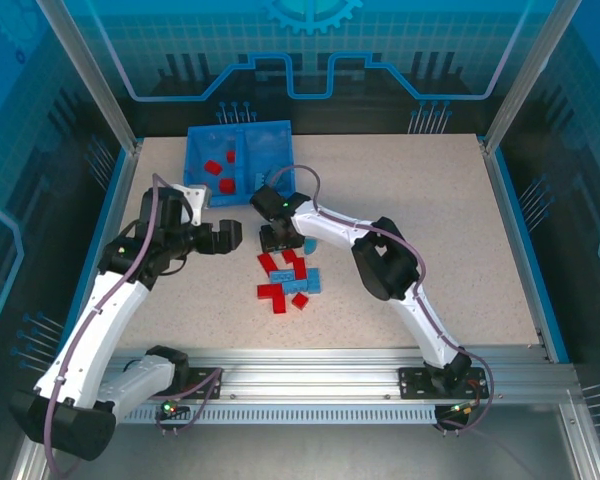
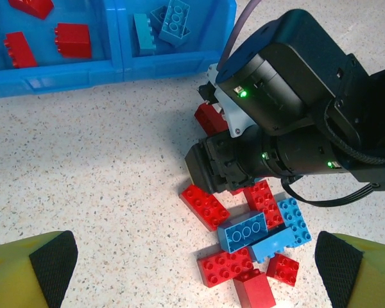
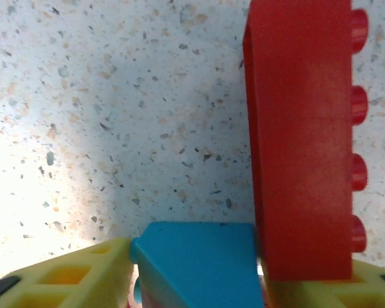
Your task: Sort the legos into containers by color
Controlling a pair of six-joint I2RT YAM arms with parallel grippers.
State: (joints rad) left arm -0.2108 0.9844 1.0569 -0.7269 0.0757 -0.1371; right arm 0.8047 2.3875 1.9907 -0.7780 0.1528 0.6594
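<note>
Closing right gripper around blue brick [image 3: 199,263], down at far edge of loose pile [image 1: 290,282] on table [image 1: 430,220]; long red brick [image 3: 305,141] touching its side. Hovering left gripper [image 2: 196,266] spread wide, near pile's left side. Got red bricks [image 2: 72,40] in bin [image 2: 70,80] left compartment, blue ones [image 2: 167,22] in right.

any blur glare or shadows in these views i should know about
Top external: sharp and evenly lit, only soft shadows on the table. Left wrist: pile crisp, left fingers at the bottom corners soft. Right wrist: red brick soft at close range, table washed out at lower left, shaded beside the brick.
</note>
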